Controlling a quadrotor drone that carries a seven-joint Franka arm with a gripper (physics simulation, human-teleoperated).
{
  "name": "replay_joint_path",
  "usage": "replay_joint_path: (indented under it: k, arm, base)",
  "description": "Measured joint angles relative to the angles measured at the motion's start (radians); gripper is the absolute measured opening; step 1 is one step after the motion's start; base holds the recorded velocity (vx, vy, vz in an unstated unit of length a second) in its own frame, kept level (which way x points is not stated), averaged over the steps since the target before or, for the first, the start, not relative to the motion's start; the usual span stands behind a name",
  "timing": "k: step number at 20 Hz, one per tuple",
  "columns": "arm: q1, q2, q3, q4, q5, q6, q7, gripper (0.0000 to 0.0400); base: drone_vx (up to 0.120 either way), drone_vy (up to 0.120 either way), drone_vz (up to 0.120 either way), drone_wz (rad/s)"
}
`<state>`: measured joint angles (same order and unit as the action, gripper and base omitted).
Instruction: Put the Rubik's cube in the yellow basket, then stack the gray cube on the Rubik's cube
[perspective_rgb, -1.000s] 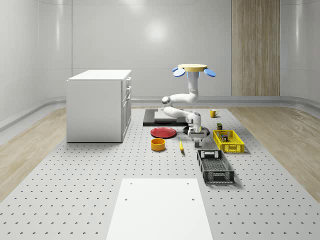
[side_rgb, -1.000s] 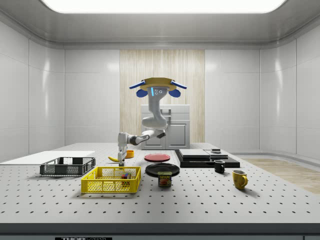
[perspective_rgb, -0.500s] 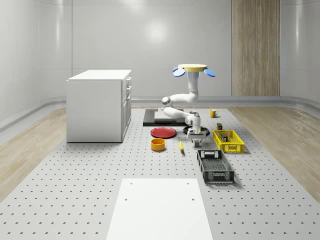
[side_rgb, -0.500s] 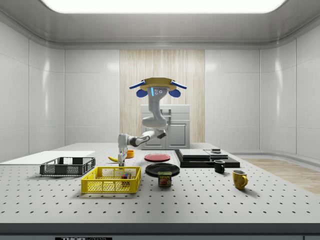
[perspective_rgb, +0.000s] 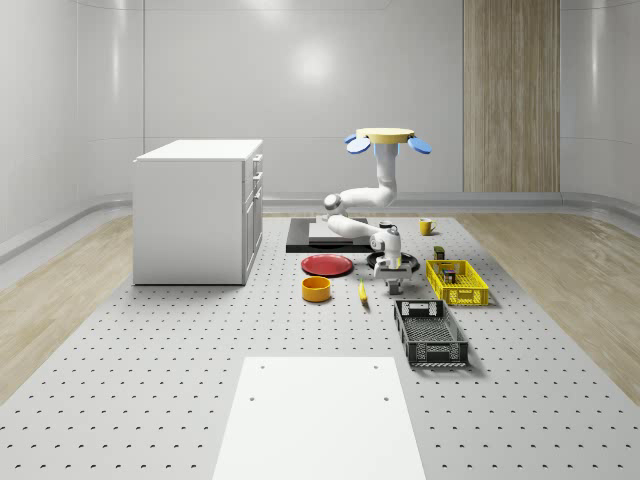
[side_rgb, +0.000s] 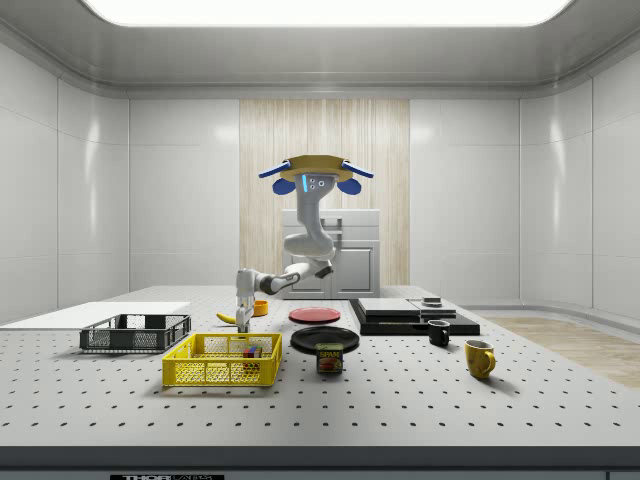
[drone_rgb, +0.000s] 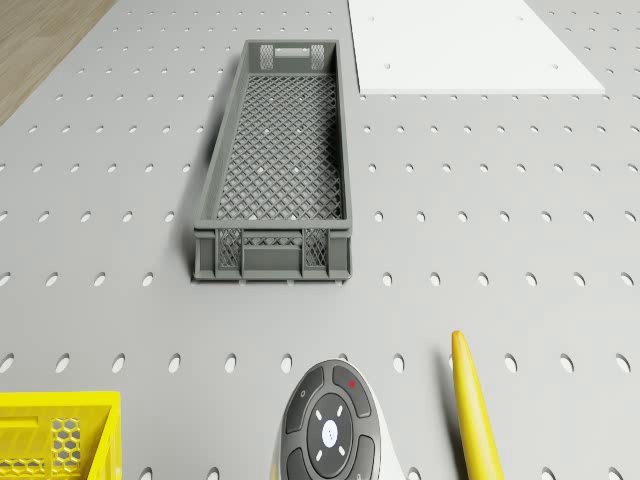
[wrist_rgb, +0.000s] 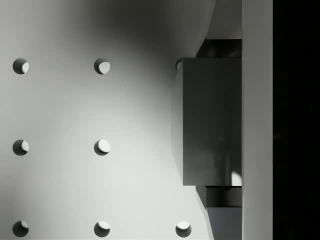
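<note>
I see a gray perforated table (perspective_rgb: 150, 380) in a white-walled room with a wood panel (perspective_rgb: 510, 95) at the far wall, and my drone (perspective_rgb: 388, 140) hovers above the table's far half. My gripper (perspective_rgb: 391, 282) hangs low just left of the yellow basket (perspective_rgb: 457, 282) in the whole-scene view, clamped on the gray cube (wrist_rgb: 212, 121). The Rubik's cube (side_rgb: 247, 352) lies in that basket.

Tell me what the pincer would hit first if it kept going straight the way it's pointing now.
Probably the gray cube. The pincer points straight down at the table, and the wrist view shows the cube between its fingers. How much gap remains is unclear.
</note>
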<state>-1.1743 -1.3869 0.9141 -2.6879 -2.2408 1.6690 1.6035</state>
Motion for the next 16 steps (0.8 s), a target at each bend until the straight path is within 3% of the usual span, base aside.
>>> replay_joint_path:
  k: [6,12,16]
  arm:
    - [0.006,0.006,0.002,-0.003,-0.001,-0.008,-0.004,0.0254]
    - [0.024,0.003,0.048,-0.040,0.041,-0.043,-0.004,0.0251]
    - [0.035,0.001,0.085,-0.065,0.076,-0.068,-0.003,0.0250]
  base:
    - [0.000,0.000,0.000,0.000]
    - [0.000,0.000,0.000,0.000]
    - [0.000,0.000,0.120,0.000]
